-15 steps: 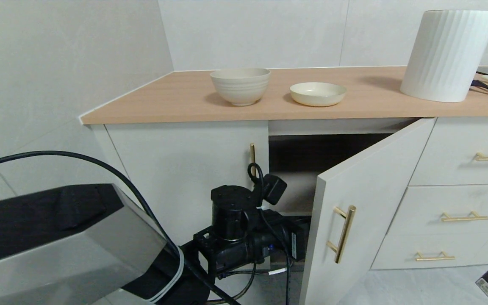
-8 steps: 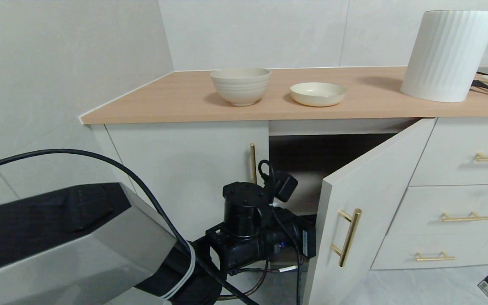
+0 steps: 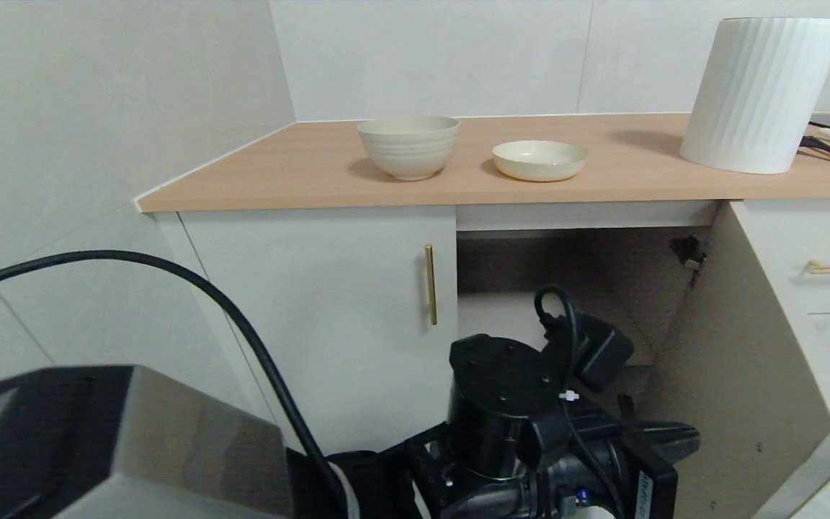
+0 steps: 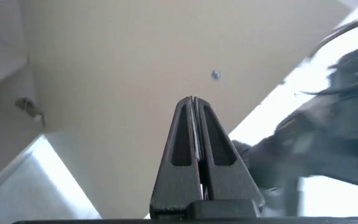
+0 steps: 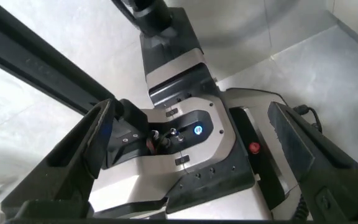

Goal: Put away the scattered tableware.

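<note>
Jaws pressed together on nothing, the left gripper point(image 4: 192, 143) sits low near the open cabinet door point(image 3: 746, 375), the right gripper point(image 5: 191, 124) spread wide, while the bowl point(image 3: 408, 146) and shallow dish point(image 3: 540, 159) stand upper centre on the tabletop point(image 3: 278, 176), likely rigid, glazed, breakable, best pinched at the rim.

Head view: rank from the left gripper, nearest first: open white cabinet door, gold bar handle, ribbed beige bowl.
From the left gripper:
1. The open white cabinet door, right beside it.
2. The gold bar handle, farther left.
3. The ribbed beige bowl, high up, left.
</note>
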